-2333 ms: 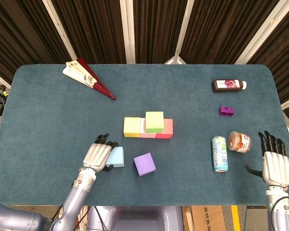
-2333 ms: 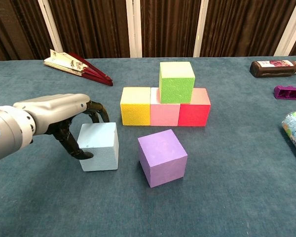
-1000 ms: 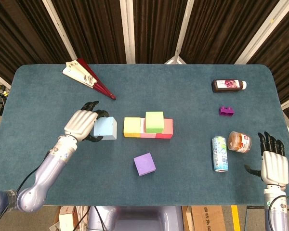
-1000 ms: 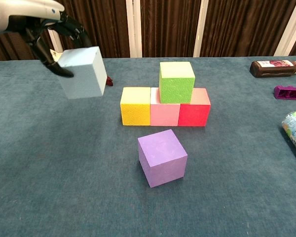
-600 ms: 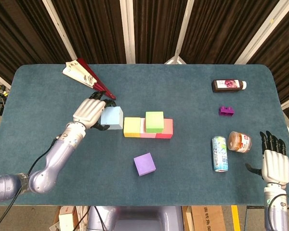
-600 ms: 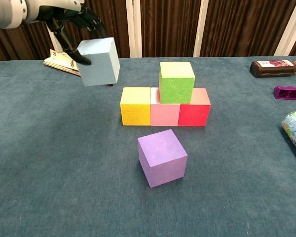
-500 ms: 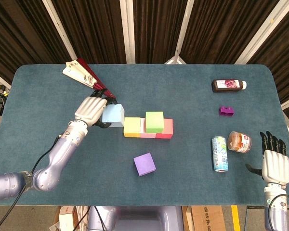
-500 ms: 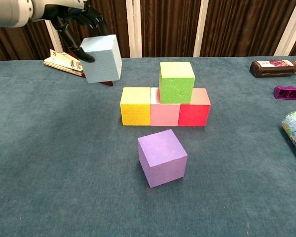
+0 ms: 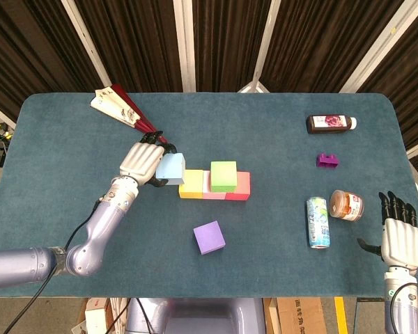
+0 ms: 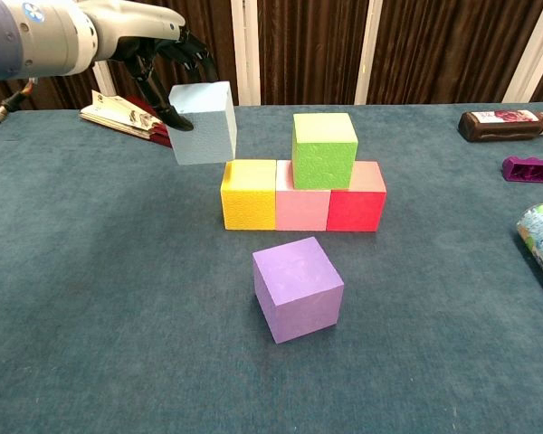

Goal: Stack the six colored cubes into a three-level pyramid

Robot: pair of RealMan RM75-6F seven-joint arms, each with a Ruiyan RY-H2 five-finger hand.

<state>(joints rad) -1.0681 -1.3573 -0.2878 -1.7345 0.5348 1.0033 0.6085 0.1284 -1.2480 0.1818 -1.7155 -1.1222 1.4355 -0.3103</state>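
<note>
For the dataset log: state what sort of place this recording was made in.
Most likely a robot lab or test booth, not a home. The table is covered in teal felt, dark curtains close off the back, and foam cubes like the purple cube are mixed with unrelated props such as a drink can.

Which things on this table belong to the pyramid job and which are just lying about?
Job: light blue cube held in the left hand, yellow cube, pink cube, red cube, green cube, purple cube.
Lying about: folded fan, bottle, purple block, can, jar.

Light-blue cube [image 10: 204, 122] seemingly airborne, tilted, beside yellow cube [image 10: 248, 193].
</note>
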